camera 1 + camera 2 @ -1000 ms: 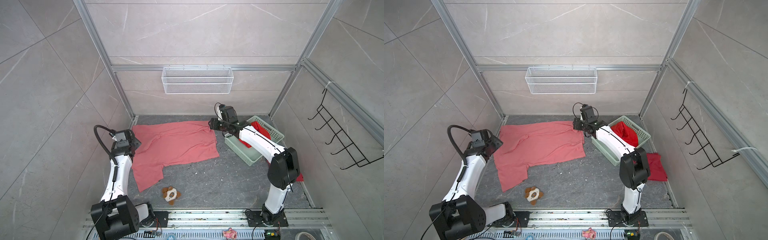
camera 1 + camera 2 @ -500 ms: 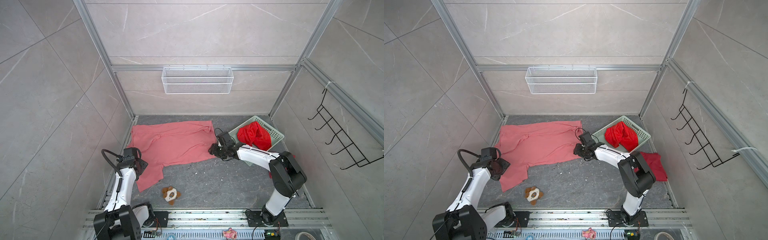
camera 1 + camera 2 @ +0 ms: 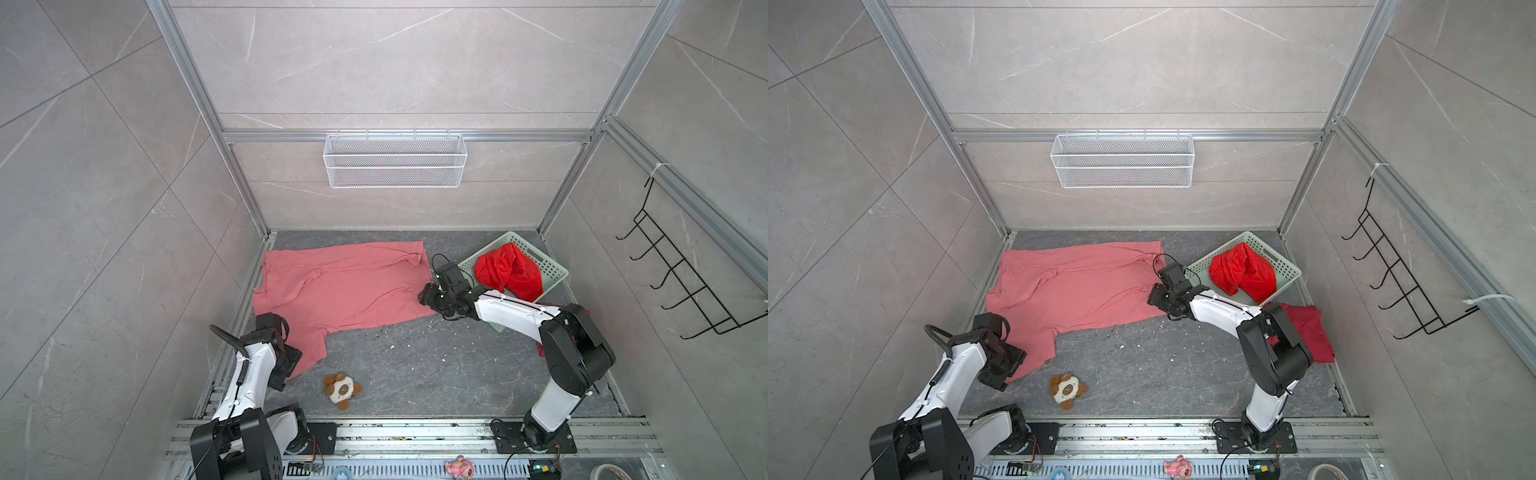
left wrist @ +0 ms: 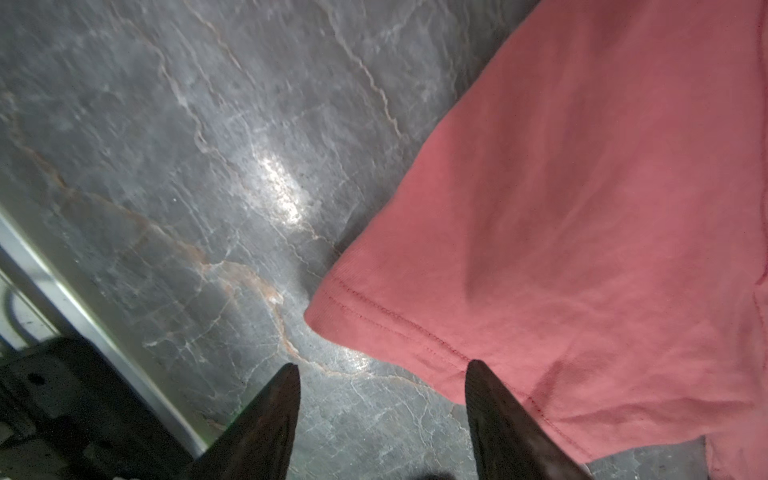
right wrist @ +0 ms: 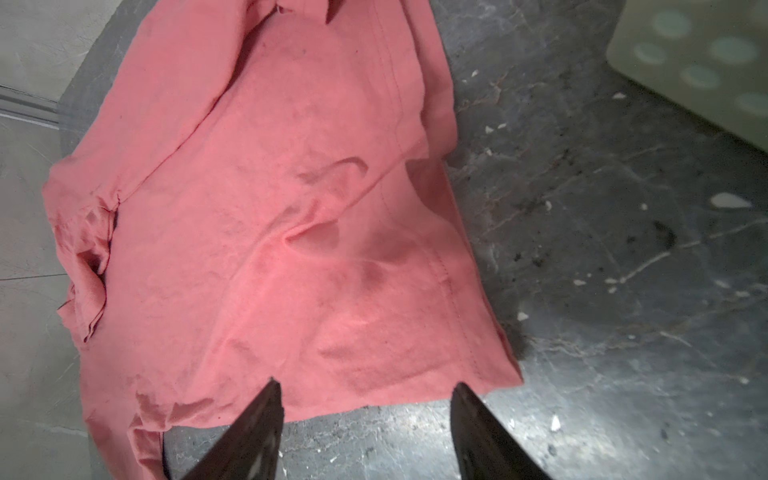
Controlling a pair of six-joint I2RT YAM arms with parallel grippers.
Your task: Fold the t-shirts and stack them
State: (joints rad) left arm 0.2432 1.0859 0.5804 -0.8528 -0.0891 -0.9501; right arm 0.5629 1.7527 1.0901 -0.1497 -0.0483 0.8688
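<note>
The grey veined stone floor (image 3: pixel 415 374), enclosed by tiled walls, fills the lower middle of both top views. The salmon-pink t-shirt (image 3: pixel 349 286) is a soft matte knit with stitched hems. It lies spread and wrinkled across the floor's left-centre, one sleeve trailing toward the lower left.

The right arm (image 3: pixel 511 311), white shells on black joints, rises from its base at lower right, bends at the elbow and stretches low and leftward to the shirt's right hem. It partly masks the dark crimson t-shirt (image 3: pixel 1304 328), which lies flat on the floor at right, just below the basket. The left arm (image 3: pixel 249 374) leans upward from the lower left, its wrist folded down over the trailing sleeve.

The pale green perforated plastic basket (image 3: pixel 552 266), right of centre, holds the crumpled bright scarlet t-shirt (image 3: pixel 507 272). The brown-and-white plush toy (image 3: pixel 341 388) sits on bare floor below the sleeve, apart from it.

The right gripper (image 5: pixel 365 382) has its dark tapered fingers spread and empty, tips at the shirt's hem corner. The left gripper (image 4: pixel 383 363) is likewise spread and empty, one finger over the hem and one over bare floor; whether they touch cannot be told.
</note>
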